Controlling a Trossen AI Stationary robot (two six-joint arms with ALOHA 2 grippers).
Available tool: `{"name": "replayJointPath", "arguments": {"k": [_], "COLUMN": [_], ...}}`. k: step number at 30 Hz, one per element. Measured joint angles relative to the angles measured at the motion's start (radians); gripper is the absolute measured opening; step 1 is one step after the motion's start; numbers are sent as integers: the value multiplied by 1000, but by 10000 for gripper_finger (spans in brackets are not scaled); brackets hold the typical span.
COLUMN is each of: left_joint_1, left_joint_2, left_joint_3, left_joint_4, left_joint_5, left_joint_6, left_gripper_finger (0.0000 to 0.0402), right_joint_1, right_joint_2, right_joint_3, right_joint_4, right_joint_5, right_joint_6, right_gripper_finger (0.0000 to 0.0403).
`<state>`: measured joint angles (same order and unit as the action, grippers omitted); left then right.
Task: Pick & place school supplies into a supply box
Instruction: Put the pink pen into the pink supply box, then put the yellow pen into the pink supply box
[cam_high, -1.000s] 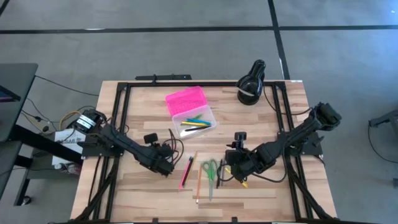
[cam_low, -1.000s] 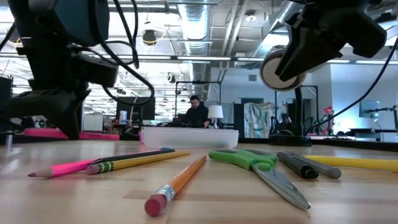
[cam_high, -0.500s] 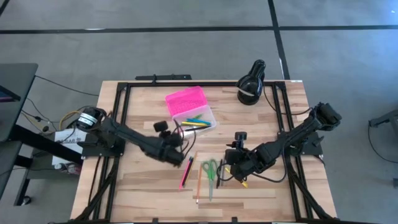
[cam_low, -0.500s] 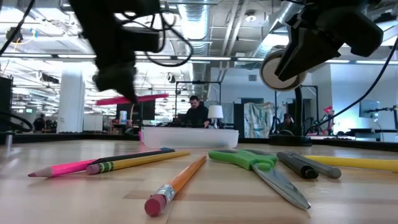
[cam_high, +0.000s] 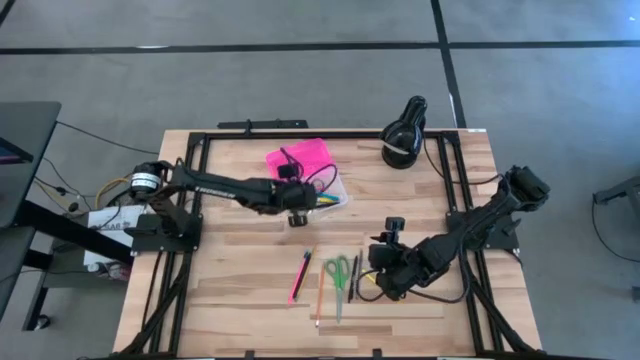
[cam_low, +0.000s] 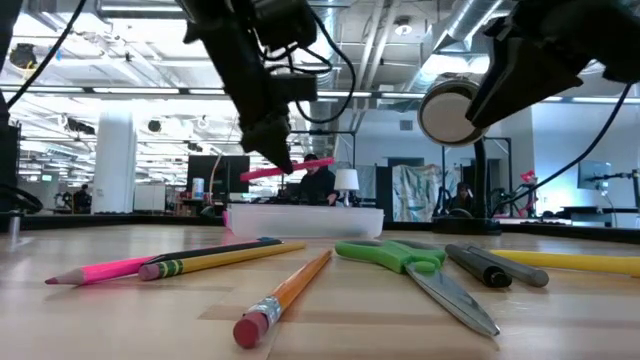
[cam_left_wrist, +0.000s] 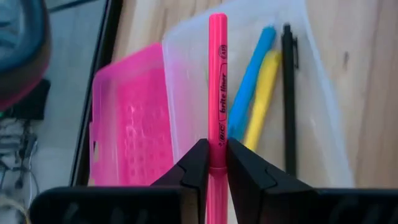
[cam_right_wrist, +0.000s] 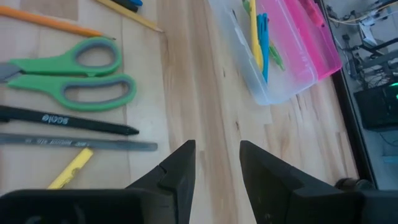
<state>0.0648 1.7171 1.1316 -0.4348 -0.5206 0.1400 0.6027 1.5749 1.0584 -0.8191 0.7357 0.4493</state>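
The supply box stands at the table's far middle, its pink lid (cam_high: 298, 158) folded open beside the clear base (cam_high: 322, 195), which holds blue, yellow and black pens (cam_left_wrist: 249, 93). My left gripper (cam_high: 298, 207) hovers over the base, shut on a pink highlighter (cam_left_wrist: 217, 74). On the near middle of the table lie a pink pencil (cam_high: 300, 277), an orange pencil (cam_high: 319, 292), green scissors (cam_high: 338, 274) and black pens (cam_high: 354, 278). My right gripper (cam_high: 385, 283) stands open just right of them, above bare wood (cam_right_wrist: 217, 163), with nothing between its fingers. My left gripper pinches the pink highlighter's barrel (cam_left_wrist: 217, 142) between its two fingers. The fingers slant down from the table's left side, and most of the highlighter sticks out ahead of the fingertips. It hangs nearly level (cam_low: 290, 170), lifted clear above the box's clear base.
A black rounded object with a white band (cam_high: 403, 135) sits at the far right. A black frame (cam_high: 205, 150) runs along the table's edges. A yellow highlighter (cam_right_wrist: 71, 168) lies near my right gripper. Bare wood shows at the near left.
My left gripper has risen from the table's left middle and swung toward the far edge and right, turning at the wrist, until it stands over the supply box. The pink highlighter has gone with it, lifted clear of the table. The other supplies have stayed put.
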Motion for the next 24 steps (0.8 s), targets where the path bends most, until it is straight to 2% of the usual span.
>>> {"name": "replayJointPath", "arguments": {"k": [11,15,24], "left_joint_1": [101,106,103], "left_joint_2": [3,3,3], "left_joint_3": [0,0,0], "left_joint_4": [-7,-8,-20], "left_joint_5": [138,195,157], "left_joint_6": [79,108,101], "left_gripper_finger": [46,73,137], "right_joint_1": [76,85,85], "right_joint_2": [0,0,0], "right_joint_3": [0,0,0], "right_joint_4": [-19,-19,-19], "right_joint_5": [26,27,23], "right_joint_6": [62,76,167], "right_gripper_finger": [120,120,120]}}
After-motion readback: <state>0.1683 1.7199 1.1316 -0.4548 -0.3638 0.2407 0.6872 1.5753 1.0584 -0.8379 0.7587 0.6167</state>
